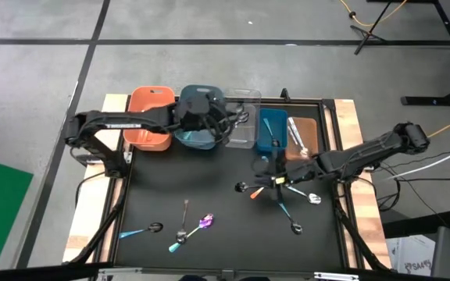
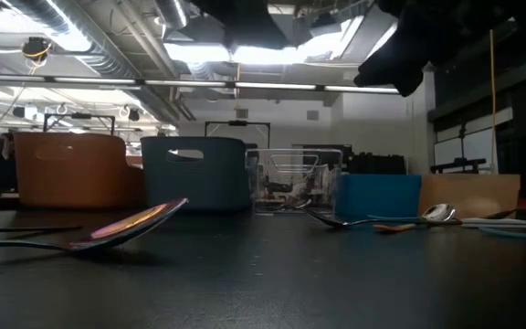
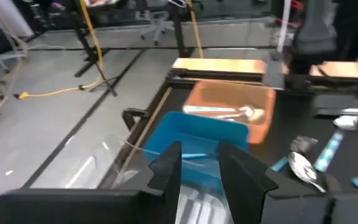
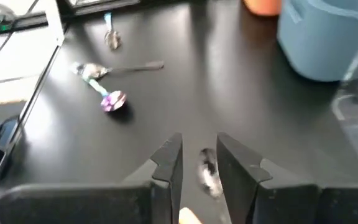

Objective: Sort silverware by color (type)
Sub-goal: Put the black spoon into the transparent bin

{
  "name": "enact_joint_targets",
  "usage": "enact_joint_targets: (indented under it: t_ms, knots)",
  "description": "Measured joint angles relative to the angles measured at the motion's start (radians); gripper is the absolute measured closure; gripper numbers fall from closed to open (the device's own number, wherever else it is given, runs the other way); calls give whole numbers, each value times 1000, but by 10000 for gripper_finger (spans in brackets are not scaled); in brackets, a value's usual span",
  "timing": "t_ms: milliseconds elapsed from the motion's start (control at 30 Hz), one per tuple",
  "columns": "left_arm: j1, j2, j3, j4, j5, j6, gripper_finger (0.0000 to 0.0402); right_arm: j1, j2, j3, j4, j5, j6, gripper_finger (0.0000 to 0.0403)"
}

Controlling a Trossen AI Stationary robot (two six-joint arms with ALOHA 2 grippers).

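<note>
Black table mat (image 1: 209,195), five bins along its top edge, grey concrete floor (image 1: 37,78) around.
I see, left to right: left gripper (image 1: 226,125), fingers apart and empty, over the clear bin (image 1: 244,101); silverware (image 1: 180,232) scattered lower centre; right gripper (image 1: 270,178), fingers slightly apart, well above a spoon cluster (image 1: 283,191).

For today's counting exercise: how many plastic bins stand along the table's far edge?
5, in a row from left to right: orange bin, grey-blue bin, clear bin, blue bin, brown bin. The left arm partly covers the grey-blue bin.
</note>
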Motion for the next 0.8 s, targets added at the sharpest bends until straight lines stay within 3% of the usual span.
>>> enact_joint_targets:
  t_ms: [367, 800]
  knots:
    - [-142, -82, -2, -220, -79, 0, 301, 34, 192, 0, 38, 1, 1, 315]
    - [-233, -83, 0, -227, -106, -3, 301, 34, 372, 0, 28, 18, 1, 315]
